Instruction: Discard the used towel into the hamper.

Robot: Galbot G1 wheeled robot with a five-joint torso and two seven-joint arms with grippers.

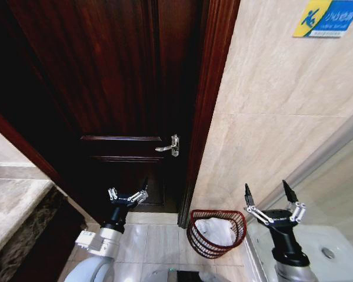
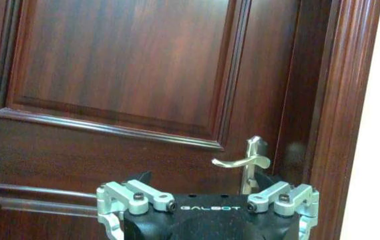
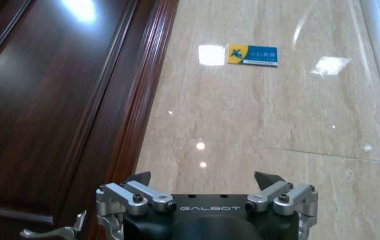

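With both my left hand point(image 1: 128, 197) and right hand point(image 1: 271, 202) spread open and empty, I judged the towel point(image 1: 216, 230) already in the hamper point(image 1: 195, 238), so holding clear seemed best.

1. I see a pale tiled floor point(image 1: 156, 244) at the foot of the dark door.
2. 1 hamper point(image 1: 216, 233) stands on it by the door frame, at 5 o'clock from the handle, holding white cloth.

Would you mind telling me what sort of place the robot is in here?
Probably a bathroom or washroom: beige wall tiles, a dark wooden door with a lever handle, a white basin, and a hamper holding white material.
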